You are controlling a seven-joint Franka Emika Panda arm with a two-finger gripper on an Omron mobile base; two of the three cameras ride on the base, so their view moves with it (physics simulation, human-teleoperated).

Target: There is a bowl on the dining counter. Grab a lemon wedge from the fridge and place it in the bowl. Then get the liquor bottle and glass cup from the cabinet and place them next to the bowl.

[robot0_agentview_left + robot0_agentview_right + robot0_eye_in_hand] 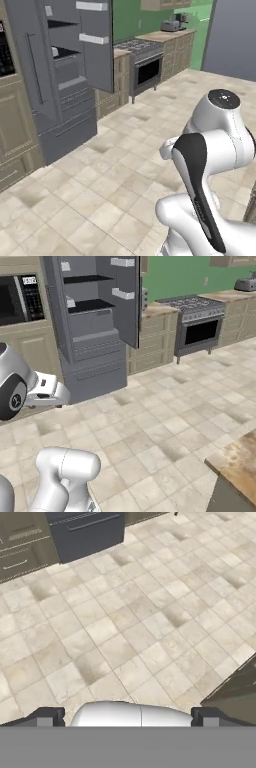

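While the fridge (60, 75) stands open, the arm is folded over bare tiled floor (100, 190).
The fridge's right door is swung wide, white shelves showing; a stove (197, 323) stands beyond it. A dining surface corner (240, 461) shows at right. The end effector (127, 718) is spread wide, holding nothing.

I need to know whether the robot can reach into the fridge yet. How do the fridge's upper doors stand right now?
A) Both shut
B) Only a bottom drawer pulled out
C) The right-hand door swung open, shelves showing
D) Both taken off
C: the fridge has its right-hand door swung outward, so the dark inner shelves and the white door shelves show, while the drawers below sit closed.
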